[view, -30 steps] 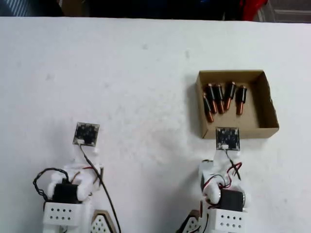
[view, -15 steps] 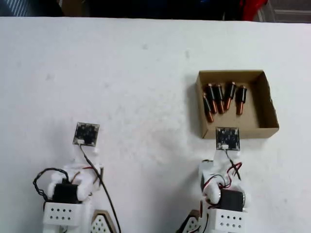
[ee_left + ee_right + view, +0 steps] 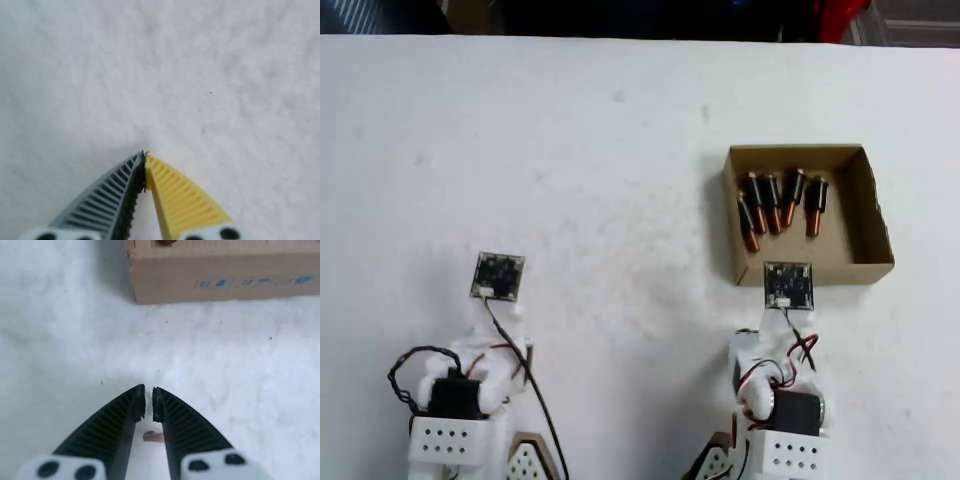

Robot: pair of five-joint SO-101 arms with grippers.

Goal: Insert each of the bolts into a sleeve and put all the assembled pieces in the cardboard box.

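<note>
Five sleeved copper bolts point(image 3: 780, 205) lie in the open brown cardboard box point(image 3: 870, 245) on the white desk point(image 3: 570, 150), just beyond the right gripper point(image 3: 148, 402), its fingers pinched narrowly together and empty, as are those of the left gripper point(image 3: 144, 159).

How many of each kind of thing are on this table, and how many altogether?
Bolt-in-sleeve pieces, all lying in the box: 5
Cardboard box: 1
Robot grippers, the left gripper and the right gripper: 2
Copper-coloured piece, lying on the desk by the right gripper: 1
Total: 9
</note>
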